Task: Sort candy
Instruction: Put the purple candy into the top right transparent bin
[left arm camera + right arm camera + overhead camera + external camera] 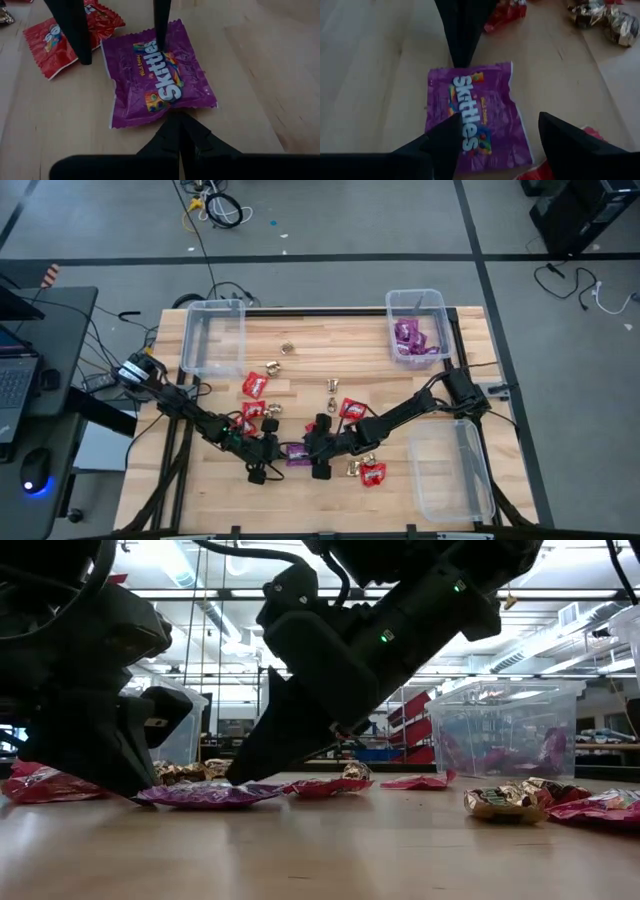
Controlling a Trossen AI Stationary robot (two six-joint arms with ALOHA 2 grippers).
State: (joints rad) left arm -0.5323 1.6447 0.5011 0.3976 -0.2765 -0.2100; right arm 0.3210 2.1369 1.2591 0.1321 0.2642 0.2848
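Both arms are low over the near middle of the wooden table (330, 350), meeting at one flat purple packet (298, 455). The left gripper (179, 131) is clenched tight, its dark fingers pressed together into a point right at the packet's near edge, pinching it. The right gripper (495, 132) stands spread wide and released: one finger (442, 142) sits over the packet's printed face, the other off its side above bare wood.

The purple packet lies flat on the planks, glossy, crinkled, roughly square with crimped ends. A red packet (57, 37) lies just beside it on the far side, corners nearly touching. More red packets (255, 385) lie scattered to the left and far side, another (372, 473) near the right arm, and crumpled gold foil pieces (332, 386) sit mid-table with bright, wrinkled skins.

Open wood shows along the near edge of the table and across the far middle strip. Three clear plastic bins with thin walls take the margins: the far-left bin (212, 337), the far-right bin (420, 325) with purple packets already in it, and the near-right bin (450, 470) hard against the right edge.

In the low view the purple packet barely rises off the pale, smooth tabletop.
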